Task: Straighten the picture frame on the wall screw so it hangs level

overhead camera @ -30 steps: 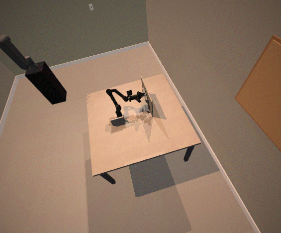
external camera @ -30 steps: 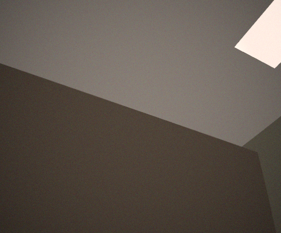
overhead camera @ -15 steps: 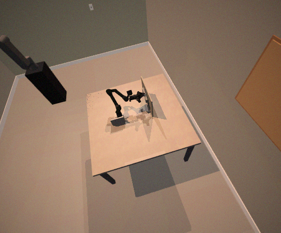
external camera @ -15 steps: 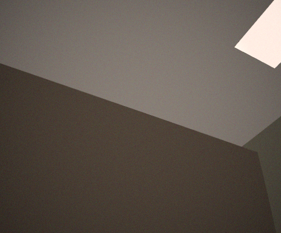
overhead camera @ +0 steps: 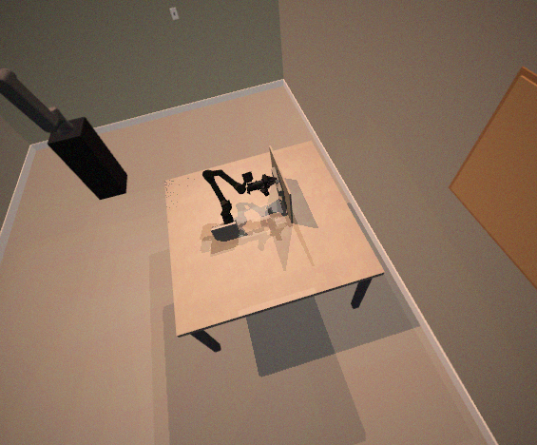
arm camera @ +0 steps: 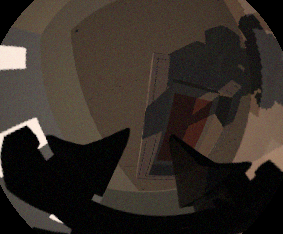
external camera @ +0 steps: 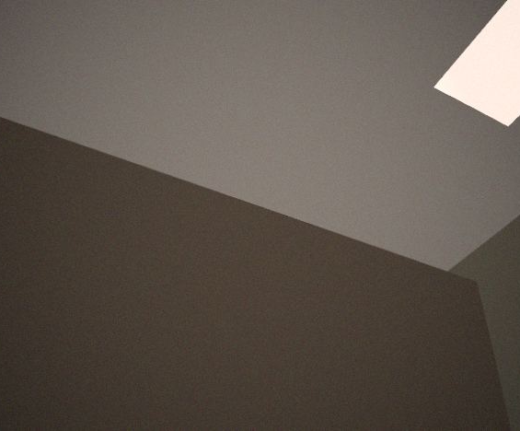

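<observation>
The picture frame (arm camera: 161, 75) hangs on the upright board (overhead camera: 285, 194) (arm camera: 107, 75). In the wrist view it has a pale border around a grey and red picture, and dark arm shadows cover its upper right part. Its left edge runs slanted in that view; I cannot tell from it how level the frame hangs. My gripper (arm camera: 150, 132) (overhead camera: 275, 180) is open close to the front of the board, its fingertips on either side of the frame's left border in the wrist view. I cannot tell whether they touch it. The screw and notched strip are hidden.
The board stands on the wooden table (overhead camera: 244, 282), in front of the arm's base (overhead camera: 225, 231). A dark box on a jointed bracket (overhead camera: 88, 160) is at the upper left of the top view. An orange-brown panel (overhead camera: 517, 191) is at the right. The exterior view shows only walls, ceiling and a light (external camera: 496, 69).
</observation>
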Controlling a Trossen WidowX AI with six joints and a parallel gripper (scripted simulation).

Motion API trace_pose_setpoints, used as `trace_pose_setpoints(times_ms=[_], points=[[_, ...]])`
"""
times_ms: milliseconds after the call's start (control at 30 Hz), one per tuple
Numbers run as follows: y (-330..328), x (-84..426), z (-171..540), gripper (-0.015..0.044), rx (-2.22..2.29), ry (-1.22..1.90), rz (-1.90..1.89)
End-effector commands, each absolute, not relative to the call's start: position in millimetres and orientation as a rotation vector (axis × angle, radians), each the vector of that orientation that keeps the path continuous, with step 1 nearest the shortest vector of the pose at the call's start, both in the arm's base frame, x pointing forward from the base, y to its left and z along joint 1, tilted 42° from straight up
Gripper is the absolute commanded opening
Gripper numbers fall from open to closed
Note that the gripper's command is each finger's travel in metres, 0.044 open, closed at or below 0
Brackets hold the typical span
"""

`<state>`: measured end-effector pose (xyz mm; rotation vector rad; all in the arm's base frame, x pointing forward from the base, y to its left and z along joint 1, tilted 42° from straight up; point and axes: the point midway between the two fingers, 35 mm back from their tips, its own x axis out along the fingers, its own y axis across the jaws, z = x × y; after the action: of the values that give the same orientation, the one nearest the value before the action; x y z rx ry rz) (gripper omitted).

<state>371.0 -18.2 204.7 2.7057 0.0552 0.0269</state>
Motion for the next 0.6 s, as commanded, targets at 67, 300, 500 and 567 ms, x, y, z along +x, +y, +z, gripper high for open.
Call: trace_pose_setpoints(times_ms=[67, 300, 500, 567], points=[[-19.0, 371.6, 205.7, 0.0234, 2.707, 0.049, 0.028], [-19.0, 371.6, 205.7, 0.0070, 2.707, 0.049, 0.028], [-19.0, 371.6, 205.7, 0.0030, 2.707, 0.049, 0.028], [-19.0, 371.6, 205.7, 0.0000, 2.707, 0.049, 0.028]])
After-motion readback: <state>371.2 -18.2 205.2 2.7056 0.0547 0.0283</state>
